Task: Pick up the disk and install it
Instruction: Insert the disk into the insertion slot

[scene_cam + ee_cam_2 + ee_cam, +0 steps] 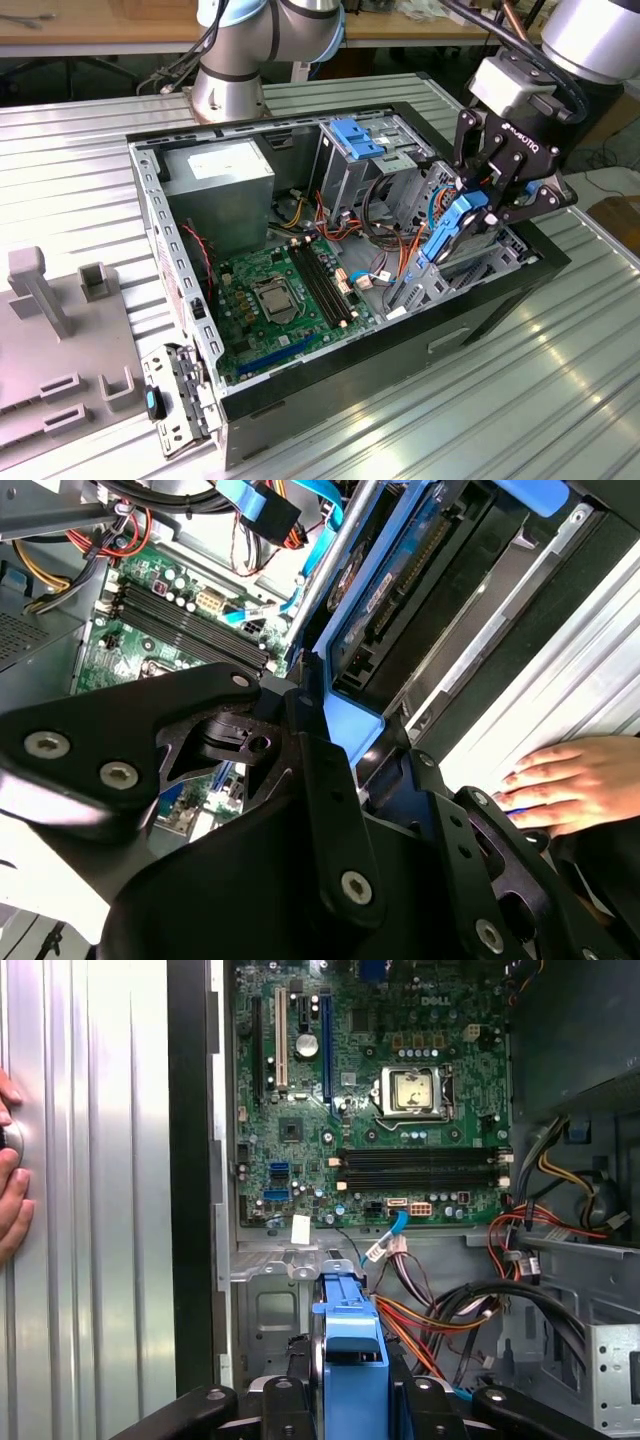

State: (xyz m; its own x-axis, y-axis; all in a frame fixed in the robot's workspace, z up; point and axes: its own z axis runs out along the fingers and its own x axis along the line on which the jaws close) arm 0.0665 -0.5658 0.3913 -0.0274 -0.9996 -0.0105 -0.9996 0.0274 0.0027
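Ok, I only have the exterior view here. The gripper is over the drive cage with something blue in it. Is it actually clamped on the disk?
Observer: Yes. In the first wrist view the disk stands between the fingers of the gripper, which press on both sides of its blue carrier.
Operator: Anything beside the case that I can't see from here?
Observer: A hand holds a small dark object on the ribbed metal table, just outside the black outer wall of the case. It shows in both wrist views.
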